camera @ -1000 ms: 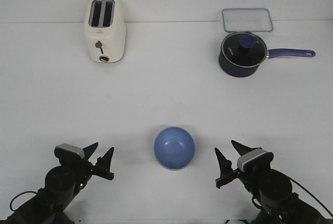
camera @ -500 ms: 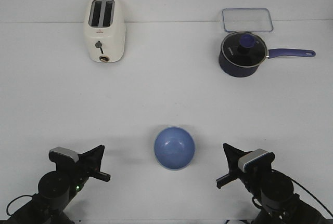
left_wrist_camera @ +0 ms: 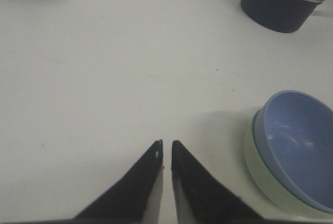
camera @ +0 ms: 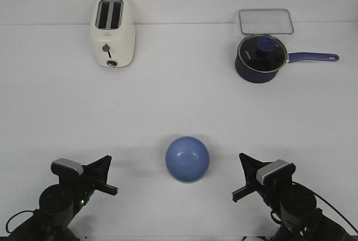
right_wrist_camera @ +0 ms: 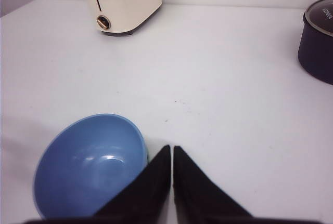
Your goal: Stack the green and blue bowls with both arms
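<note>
The blue bowl sits nested inside the pale green bowl on the white table, front centre. In the left wrist view the blue bowl rests in the green bowl, whose rim shows below it. In the right wrist view only the blue bowl shows clearly. My left gripper is shut and empty, to the left of the bowls. My right gripper is shut and empty, to their right. Neither touches the bowls.
A cream toaster stands at the back left. A dark navy saucepan with glass lid and long handle stands at the back right, a clear rectangular lid behind it. The table's front edge runs just under both arms.
Both grippers have closed from open a second ago. The bowls have not moved.
</note>
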`<state>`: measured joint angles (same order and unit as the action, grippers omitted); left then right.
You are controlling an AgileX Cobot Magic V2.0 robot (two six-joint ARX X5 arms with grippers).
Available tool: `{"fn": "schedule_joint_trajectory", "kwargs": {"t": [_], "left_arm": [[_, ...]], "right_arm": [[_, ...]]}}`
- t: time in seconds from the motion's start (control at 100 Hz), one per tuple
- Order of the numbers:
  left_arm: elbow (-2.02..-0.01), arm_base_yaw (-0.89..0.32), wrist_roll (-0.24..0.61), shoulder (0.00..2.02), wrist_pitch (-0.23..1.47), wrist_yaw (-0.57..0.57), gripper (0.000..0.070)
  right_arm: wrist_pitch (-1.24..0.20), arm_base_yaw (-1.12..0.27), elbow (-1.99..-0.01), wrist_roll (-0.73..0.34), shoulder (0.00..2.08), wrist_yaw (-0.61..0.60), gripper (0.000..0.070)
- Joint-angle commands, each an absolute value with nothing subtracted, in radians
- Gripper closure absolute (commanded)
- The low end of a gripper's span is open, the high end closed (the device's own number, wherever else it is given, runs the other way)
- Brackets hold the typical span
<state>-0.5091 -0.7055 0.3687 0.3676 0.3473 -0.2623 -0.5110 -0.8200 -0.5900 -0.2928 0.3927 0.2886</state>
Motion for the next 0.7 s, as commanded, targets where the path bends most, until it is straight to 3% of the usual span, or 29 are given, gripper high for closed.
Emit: {"fn": "schedule_joint_trajectory", "kwargs": {"t": [0.0, 0.15, 0.37, 0.49, 0.69], "left_arm": [[-0.496, -0.654, 0.218, 0.342, 0.303, -0.248, 0.0685], [-0.316, -0.404, 0.066, 0.214, 0.11, -0.213, 0.0685], [-0.117, -0.042, 0.054, 0.056, 0.05, -0.108, 0.0685], [-0.073, 0.023, 0.033, 0.022, 0.05, -0.097, 0.0685], [-0.019, 0.019, 0.03, 0.003, 0.002, -0.076, 0.0685]], "right_arm": [[-0.498, -0.831, -0.595, -0.297, 0.392, 0.289, 0.069], [-0.499, -0.831, -0.595, -0.297, 0.392, 0.289, 0.069], [-0.498, -0.831, -0.595, -0.297, 0.392, 0.289, 0.069], [-0.498, -0.831, -0.595, -0.297, 0.392, 0.289, 0.069], [-0.498, -0.831, -0.595, -0.297, 0.392, 0.289, 0.069]]}}
